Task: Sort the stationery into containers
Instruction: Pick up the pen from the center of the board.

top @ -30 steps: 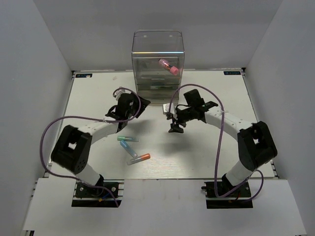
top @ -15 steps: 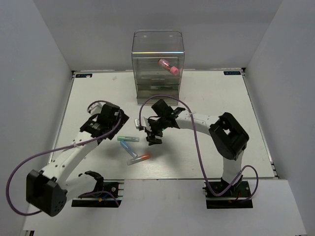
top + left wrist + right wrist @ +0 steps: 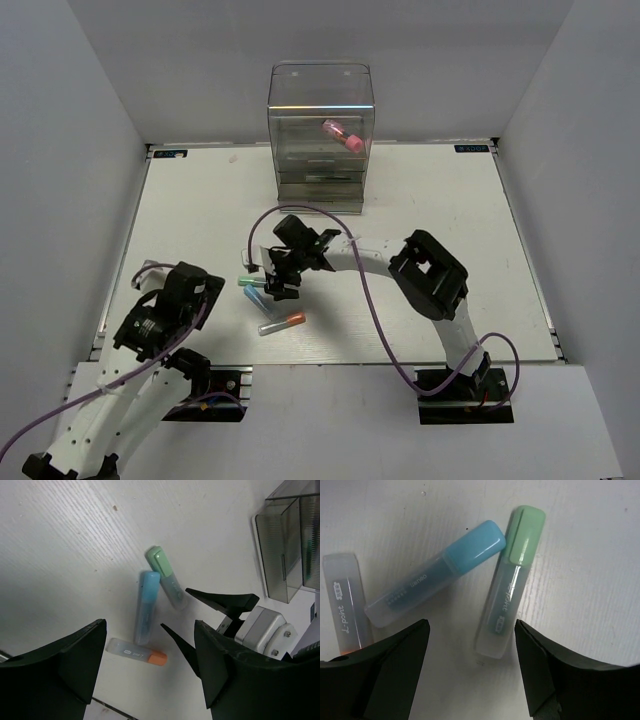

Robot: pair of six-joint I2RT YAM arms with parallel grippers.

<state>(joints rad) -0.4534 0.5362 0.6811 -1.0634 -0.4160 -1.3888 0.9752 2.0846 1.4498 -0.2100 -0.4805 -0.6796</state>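
Near the middle of the white table, the right gripper hangs over a small cluster of markers with its fingers spread wide and nothing held between them. In its wrist view the green marker lies just ahead of the gap, its clear end reaching down between the two fingertips. The blue marker slants away to the left of the green one, and their caps come close together. It is not clear whether the caps touch. Further left lies a clear-bodied marker with an orange end, apart from the fingers.

The left gripper is also open and empty. It is drawn back toward the near left of the table, well apart from the markers, which it sees from a distance.

At the far edge stands the clear plastic organiser, with a pink tube tilted in its tall upper part.
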